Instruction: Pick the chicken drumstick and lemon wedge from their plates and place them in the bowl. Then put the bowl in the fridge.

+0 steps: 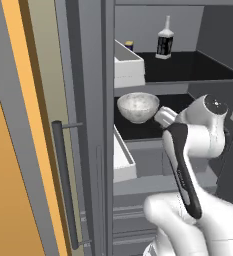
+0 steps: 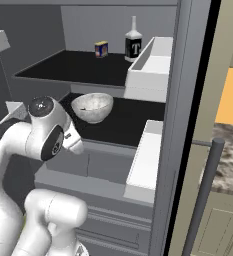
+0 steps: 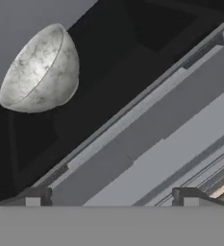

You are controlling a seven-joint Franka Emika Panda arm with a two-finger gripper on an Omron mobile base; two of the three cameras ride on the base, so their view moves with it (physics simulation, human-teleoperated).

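Bowl: the bowl (image 1: 138, 106) is seen upright on the dark middle shelf (image 1: 153, 131) of the fridge (image 1: 223, 165), at about 10 o'clock from the arm's wrist in the left base view; in the hand view it lies at about 10 o'clock, well apart from the fingertips (image 3: 34, 196).
Contents: the drumstick and lemon wedge cannot be made out inside the bowl from these angles.
Hand: the hand (image 3: 111, 198) is held wide open with nothing between its fingers; it is pointed at the shelf's front edge and the grey drawer face (image 3: 147, 139) below it.
Stage: the placing is judged done; only a withdrawal appears to be left.
Risk, shelf edge: the front lip could be clipped by the open fingers if the wrist is lifted while still near it.
Risk, door bins: the white door bins (image 1: 123, 161) stand at about 9 o'clock of the forearm; a wide swing to that side could strike them.
Risk, bowl: it could be nudged along the shelf if the hand is carried forward rather than back.
Risk, upper shelf: the bottle (image 1: 164, 42) and small box (image 2: 101, 48) are well clear and are judged safe.
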